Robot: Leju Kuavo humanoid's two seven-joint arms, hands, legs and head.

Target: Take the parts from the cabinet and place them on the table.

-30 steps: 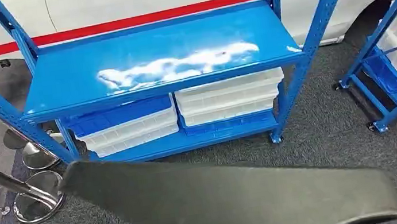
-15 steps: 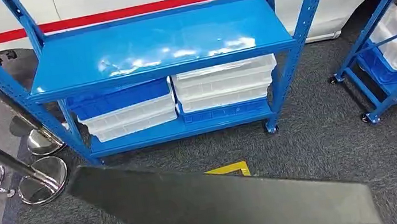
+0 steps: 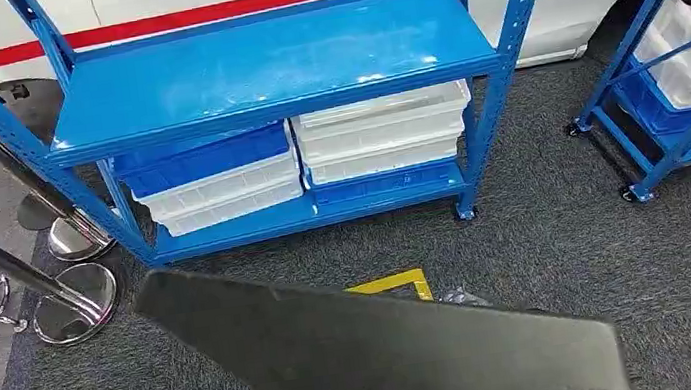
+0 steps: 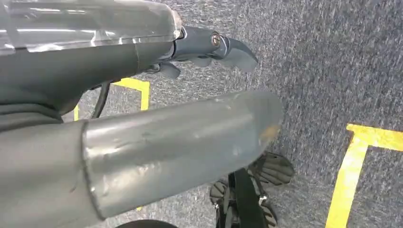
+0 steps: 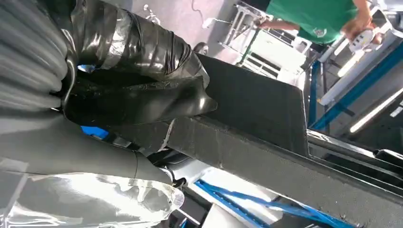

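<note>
since the earlier head frames the whole scene has shifted: the blue rack (image 3: 275, 73) sits higher and smaller in view and more carpet with yellow floor tape (image 3: 389, 285) shows below it, which reads as camera motion away from the rack, not motion of the rack. a large dark flat panel (image 3: 382, 351), judged to be the part, spans the lower head view, well apart from the rack and above the carpet. in the right wrist view the right hand (image 5: 138, 102) presses against the panel's edge, its dark taped fingers (image 5: 185, 102) laid on the panel's face; this is judged to be a grip on the part. in the left wrist view the left hand (image 4: 209, 47) hangs over the carpet with fingers curled in and nothing visible in them; contact with the panel cannot be confirmed. white and blue bins (image 3: 379, 135) sit on the rack's lower shelf; the upper shelf is bare. a person in a green top (image 5: 316, 16) stands beyond the panel. step in hand: carrying the part from the rack toward the table. next move calls for turning to locate the table while holding the panel level and clear of the chrome stanchion bases (image 3: 73, 301) at the robot's left.
</note>
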